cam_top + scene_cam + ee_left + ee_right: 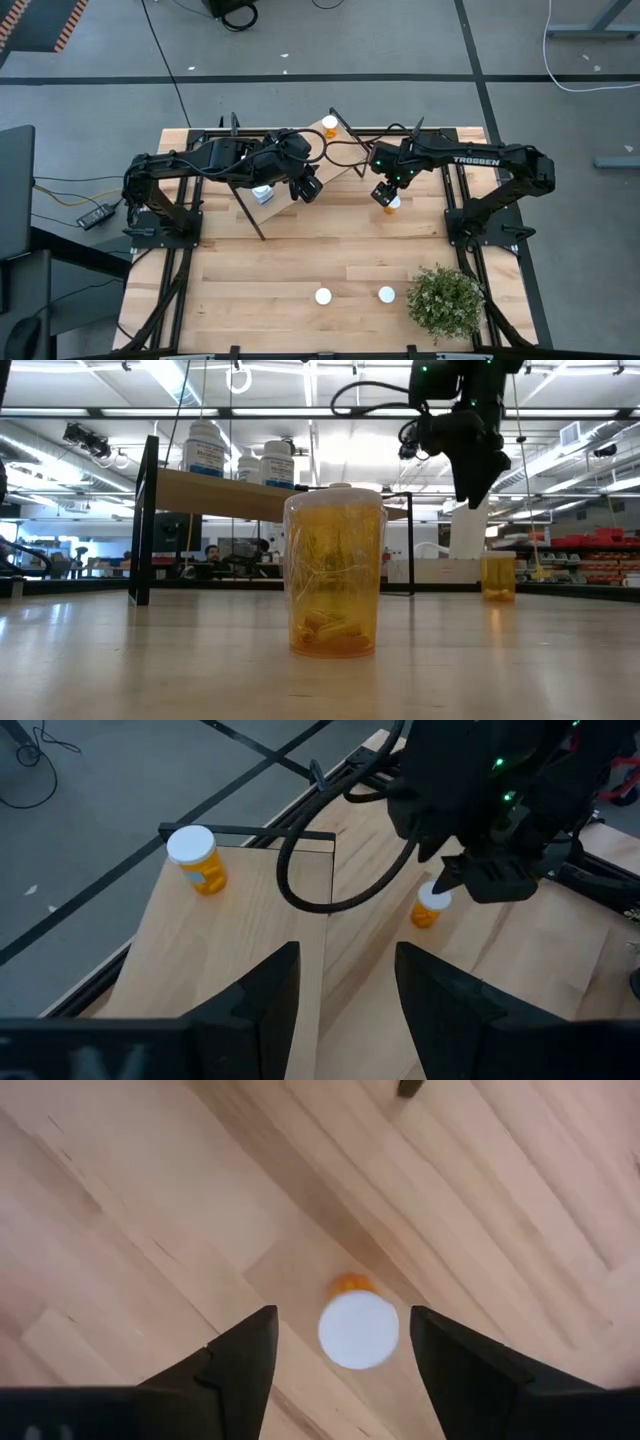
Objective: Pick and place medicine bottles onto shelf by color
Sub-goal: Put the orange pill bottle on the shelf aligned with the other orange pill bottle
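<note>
Orange bottle (357, 1326) stands upright on the surface directly below the right gripper (343, 1342), whose open fingers are still above its white cap, while the left gripper (345, 985) hangs open over the shelf (240, 920).

White "TROSSEN" lettering on right arm (478, 160) — high view. Bottle labels on shelf — unreadable.

A: where's the right gripper (385, 193) rn?
B: pointing straight down, fingers (240, 1365) spread wide, arm bent in from the right.
A: left gripper (308, 188)?
B: mid-table, fingers (262, 997) apart too.
</note>
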